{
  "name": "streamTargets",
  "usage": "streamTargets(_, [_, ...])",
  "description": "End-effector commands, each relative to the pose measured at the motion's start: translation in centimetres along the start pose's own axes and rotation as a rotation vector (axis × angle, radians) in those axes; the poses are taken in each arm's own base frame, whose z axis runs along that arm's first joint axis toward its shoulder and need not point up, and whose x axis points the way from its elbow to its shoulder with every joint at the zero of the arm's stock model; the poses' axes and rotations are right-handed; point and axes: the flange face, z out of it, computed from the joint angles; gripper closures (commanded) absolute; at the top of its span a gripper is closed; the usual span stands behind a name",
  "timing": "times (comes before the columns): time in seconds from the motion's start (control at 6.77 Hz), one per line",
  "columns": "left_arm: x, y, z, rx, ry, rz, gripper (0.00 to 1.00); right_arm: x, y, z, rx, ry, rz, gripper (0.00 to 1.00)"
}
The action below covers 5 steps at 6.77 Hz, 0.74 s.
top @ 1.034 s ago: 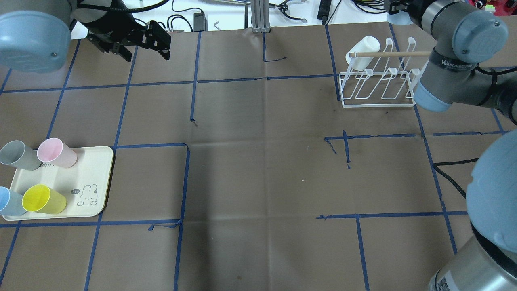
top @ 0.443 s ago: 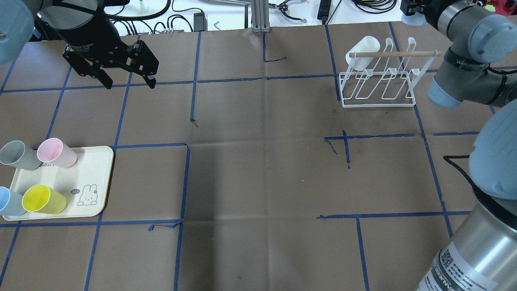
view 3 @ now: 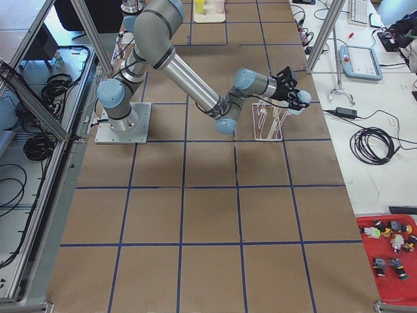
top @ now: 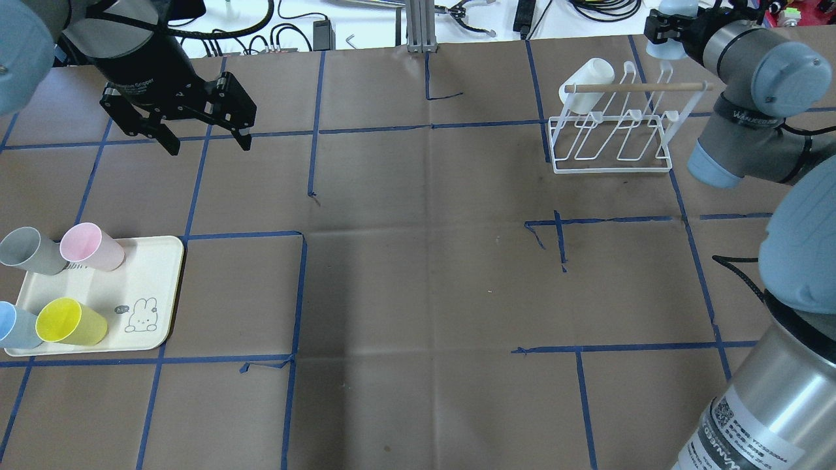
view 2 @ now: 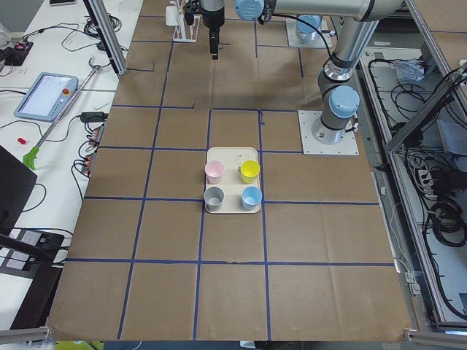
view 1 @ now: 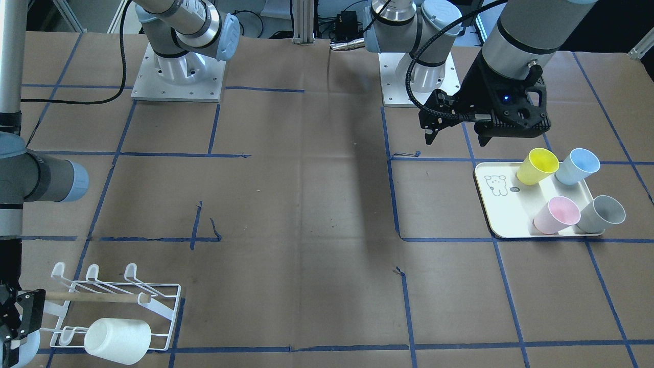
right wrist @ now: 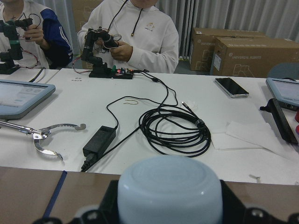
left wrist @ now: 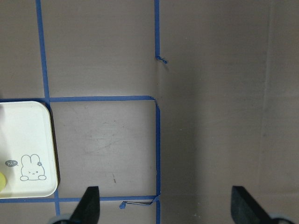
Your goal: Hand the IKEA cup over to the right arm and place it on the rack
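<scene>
Just beyond rack (top: 610, 140), at table (top: 418, 261) far edge, right gripper (top: 667, 26) clamps pale-blue cup (right wrist: 169, 191), bottom facing wrist camera. Left gripper (top: 209, 147) spread wide, empty, well apart from cup, on tray (top: 163, 287) side.

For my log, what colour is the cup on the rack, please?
White cup, clearest in the front-facing view.
</scene>
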Motion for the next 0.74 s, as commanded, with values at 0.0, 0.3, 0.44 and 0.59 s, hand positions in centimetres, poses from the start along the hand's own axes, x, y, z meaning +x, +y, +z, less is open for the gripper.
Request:
streamTargets(0.0, [0.04,1.01,0.44,-0.003,0.002,-0.003,0.0,-0.04,1.84,-0.1,-0.032,-0.001,0.008,0.91])
streamTargets(0.3, [-0.11,0.94,0.42,-0.002,-0.014,-0.003,0.0,0.02,2.45,-0.14,-0.047,0.007,0.013,0.83])
streamTargets(0.44, [-0.61,0.68,0.56,-0.002,-0.062,-0.004,0.0,-0.1,2.72,-0.09,-0.057,0.005,0.033,0.03])
streamTargets(0.59, [-0.53,0.59,0.61,0.0,-0.054,-0.01,0.0,-0.07,2.64,-0.13,-0.062,0.007,0.041,0.0])
